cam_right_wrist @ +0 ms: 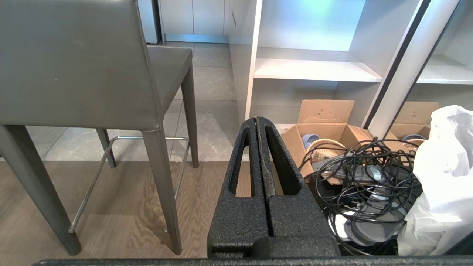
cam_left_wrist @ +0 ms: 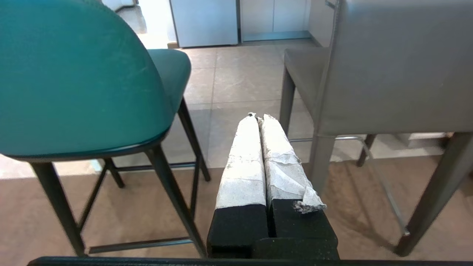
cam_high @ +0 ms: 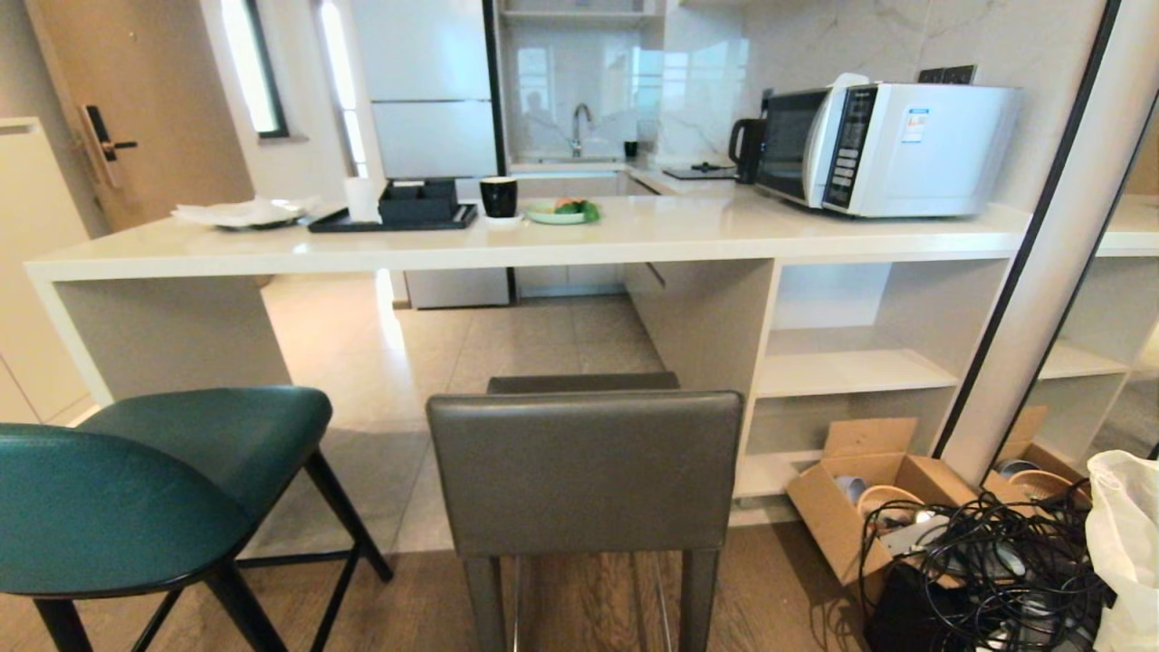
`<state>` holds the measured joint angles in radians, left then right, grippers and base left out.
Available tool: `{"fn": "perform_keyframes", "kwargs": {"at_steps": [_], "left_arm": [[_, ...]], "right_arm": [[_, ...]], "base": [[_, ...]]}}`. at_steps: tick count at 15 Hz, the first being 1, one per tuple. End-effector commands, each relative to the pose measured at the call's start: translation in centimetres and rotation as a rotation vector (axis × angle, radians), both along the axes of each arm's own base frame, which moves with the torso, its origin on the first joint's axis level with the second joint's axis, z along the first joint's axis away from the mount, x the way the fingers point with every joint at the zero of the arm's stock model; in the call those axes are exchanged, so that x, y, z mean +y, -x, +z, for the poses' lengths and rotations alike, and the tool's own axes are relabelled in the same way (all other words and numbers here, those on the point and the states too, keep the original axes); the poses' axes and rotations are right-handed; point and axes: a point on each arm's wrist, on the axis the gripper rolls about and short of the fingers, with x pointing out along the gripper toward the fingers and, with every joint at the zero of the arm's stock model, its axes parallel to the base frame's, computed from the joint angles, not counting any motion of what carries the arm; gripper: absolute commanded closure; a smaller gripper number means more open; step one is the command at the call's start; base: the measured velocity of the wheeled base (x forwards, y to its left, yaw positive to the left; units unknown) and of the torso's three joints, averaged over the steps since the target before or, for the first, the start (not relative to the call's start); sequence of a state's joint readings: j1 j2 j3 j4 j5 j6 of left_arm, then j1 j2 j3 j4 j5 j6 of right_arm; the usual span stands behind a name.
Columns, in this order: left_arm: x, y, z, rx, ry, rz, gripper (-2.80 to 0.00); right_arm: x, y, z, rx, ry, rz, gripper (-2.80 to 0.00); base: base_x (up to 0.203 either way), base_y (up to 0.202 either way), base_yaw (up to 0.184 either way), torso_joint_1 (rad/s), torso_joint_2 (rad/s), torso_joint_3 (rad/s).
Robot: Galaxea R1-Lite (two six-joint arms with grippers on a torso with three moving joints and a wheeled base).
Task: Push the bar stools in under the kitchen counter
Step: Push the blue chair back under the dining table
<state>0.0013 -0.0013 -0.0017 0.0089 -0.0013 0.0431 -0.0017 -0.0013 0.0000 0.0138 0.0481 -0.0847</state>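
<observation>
Two bar stools stand in front of the kitchen counter [cam_high: 543, 243], pulled out from it with their backs toward me. The teal stool [cam_high: 136, 489] with thin black legs is on the left, the dark grey stool [cam_high: 584, 471] with a square back in the middle. Neither arm shows in the head view. In the left wrist view my left gripper [cam_left_wrist: 257, 117], its fingers wrapped in white tape, is shut and empty, low between the teal stool [cam_left_wrist: 74, 74] and the grey stool [cam_left_wrist: 399, 66]. My black right gripper [cam_right_wrist: 256, 119] is shut and empty, to the right of the grey stool [cam_right_wrist: 74, 59].
On the counter are a microwave [cam_high: 892, 149], a black tray [cam_high: 389, 217], a black cup [cam_high: 498, 196] and a plate [cam_high: 561, 213]. Open white shelves [cam_high: 851, 362] sit under its right end. A cardboard box [cam_high: 869, 493], tangled black cables [cam_high: 987, 552] and a white bag [cam_high: 1127, 543] lie at the right.
</observation>
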Motion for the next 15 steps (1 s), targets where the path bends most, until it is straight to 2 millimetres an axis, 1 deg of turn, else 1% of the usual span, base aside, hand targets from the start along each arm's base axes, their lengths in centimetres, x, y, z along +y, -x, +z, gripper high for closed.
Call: {"fn": "perform_keyframes", "kwargs": {"at_steps": [1, 3, 5, 6, 15], "left_arm": [[0.00, -0.01, 0.02, -0.002, 0.020, 0.002, 0.00], [0.00, 0.00, 0.02, -0.003, 0.020, 0.002, 0.00], [0.00, 0.00, 0.02, -0.003, 0.020, 0.000, 0.00], [0.00, 0.00, 0.02, -0.003, 0.020, 0.002, 0.00], [0.00, 0.00, 0.02, -0.003, 0.019, 0.000, 0.00]], "right_arm": [[0.00, -0.01, 0.00, 0.001, 0.003, 0.001, 0.00], [0.00, -0.01, 0.01, 0.001, -0.010, -0.001, 0.00], [-0.09, -0.01, 0.05, -0.001, -0.073, -0.037, 0.00], [-0.09, -0.01, 0.05, -0.001, -0.075, -0.038, 0.00], [-0.04, -0.01, 0.02, 0.000, -0.008, -0.014, 0.00]], "base": [[0.000, 0.000, 0.000, 0.000, 0.00, 0.000], [0.000, 0.000, 0.000, 0.000, 0.00, 0.000], [0.000, 0.000, 0.000, 0.000, 0.00, 0.000], [0.000, 0.000, 0.000, 0.000, 0.00, 0.000], [0.000, 0.000, 0.000, 0.000, 0.00, 0.000]]}}
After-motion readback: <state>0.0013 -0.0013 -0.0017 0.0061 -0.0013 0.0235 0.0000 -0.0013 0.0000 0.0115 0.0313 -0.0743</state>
